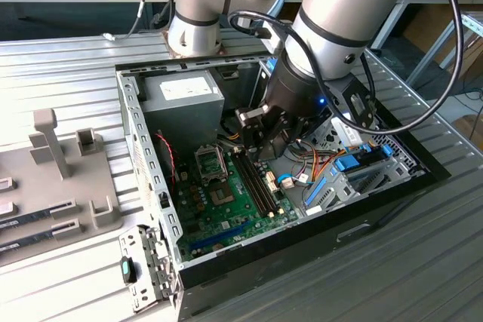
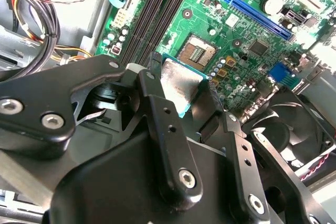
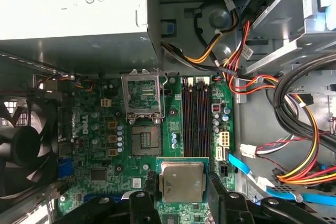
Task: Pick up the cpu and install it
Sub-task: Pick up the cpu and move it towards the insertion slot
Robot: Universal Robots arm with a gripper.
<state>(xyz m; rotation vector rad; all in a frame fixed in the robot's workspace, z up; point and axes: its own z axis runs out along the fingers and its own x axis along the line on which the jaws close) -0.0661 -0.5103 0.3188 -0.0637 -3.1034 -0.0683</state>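
Gripped cpu (image 3: 182, 182) inside the case (image 1: 137, 141)
The fingers (image 3: 218, 195) pinch its edges near the open socket (image 3: 145, 139); memory slots (image 3: 195, 116) beside it, cables (image 3: 294, 129) and fan (image 3: 23, 150) flanking.

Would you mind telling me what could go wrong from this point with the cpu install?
1. The gripper holds the cpu by its edges alone, so it might slip or tilt.
2. The cpu appears off to one side of the open socket; a skewed landing may damage the contacts.
3. Loose cables hang beside the memory slots and might snag the gripper.
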